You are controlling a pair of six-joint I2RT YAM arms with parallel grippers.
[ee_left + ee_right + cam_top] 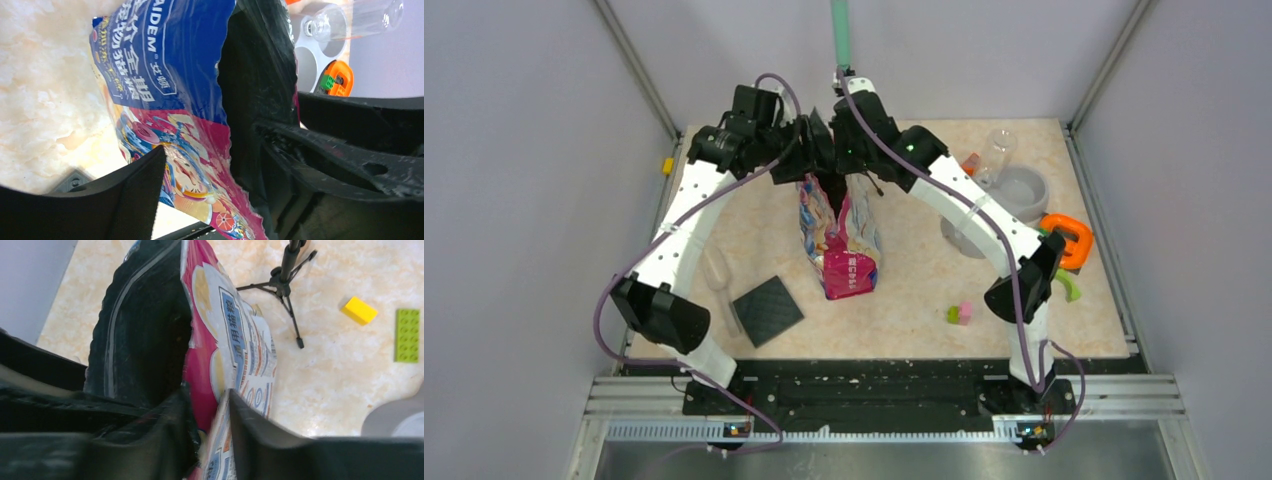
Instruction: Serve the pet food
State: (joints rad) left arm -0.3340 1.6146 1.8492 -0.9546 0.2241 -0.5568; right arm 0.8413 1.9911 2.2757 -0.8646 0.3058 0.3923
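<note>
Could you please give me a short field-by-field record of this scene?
bag: glossy pink-and-blue printed pet food bag, upright mid-table, mouth open
kibble: none visible
left gripper: open, straddling the bag's left wall
right gripper: pinching the bag's right wall
bowl: round grey bowl, right of the bag, not touching it, no brown heap seen in it

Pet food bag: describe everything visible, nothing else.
The pet food bag is glossy printed film, blue and pink with cartoon art and Chinese text, crinkled. It stands upright in the middle of the table, top open with a ragged edge, inside dark; no kibble shows. The left end effector straddles one wall of the mouth, jaws open. The right end effector pinches the opposite wall. Nothing else touches it.
</note>
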